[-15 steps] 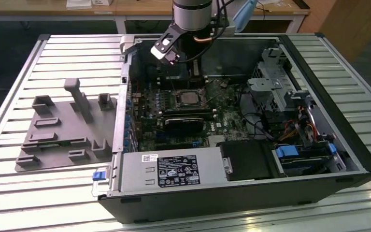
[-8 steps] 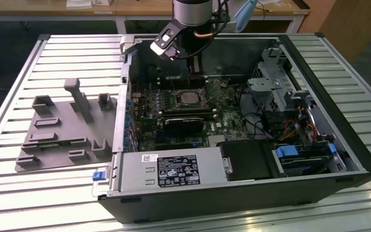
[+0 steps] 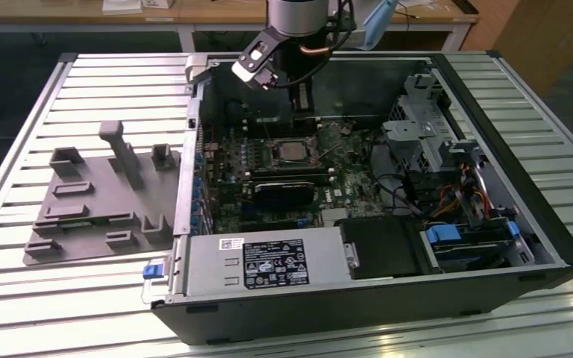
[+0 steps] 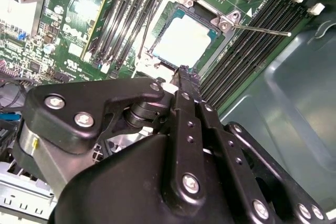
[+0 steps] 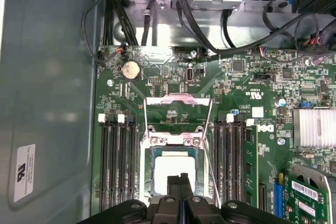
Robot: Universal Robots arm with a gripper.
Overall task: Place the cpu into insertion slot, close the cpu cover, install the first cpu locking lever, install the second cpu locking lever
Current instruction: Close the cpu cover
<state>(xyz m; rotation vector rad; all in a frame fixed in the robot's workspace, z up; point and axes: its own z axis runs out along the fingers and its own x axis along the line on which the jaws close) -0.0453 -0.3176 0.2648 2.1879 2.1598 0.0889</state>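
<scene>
In the exterior view the cpu [image 3: 289, 151] lay flat, metal top up. In the second wrist view the gripper [image 4: 184, 71] hung close over it, closed up and holding nothing. In the first wrist view it sat square in the insertion slot [image 5: 148, 174], no side longer, the cpu cover [image 5: 177, 98] swung open beyond; closing that cover seemed the step in hand, needing a push on its raised edge
</scene>
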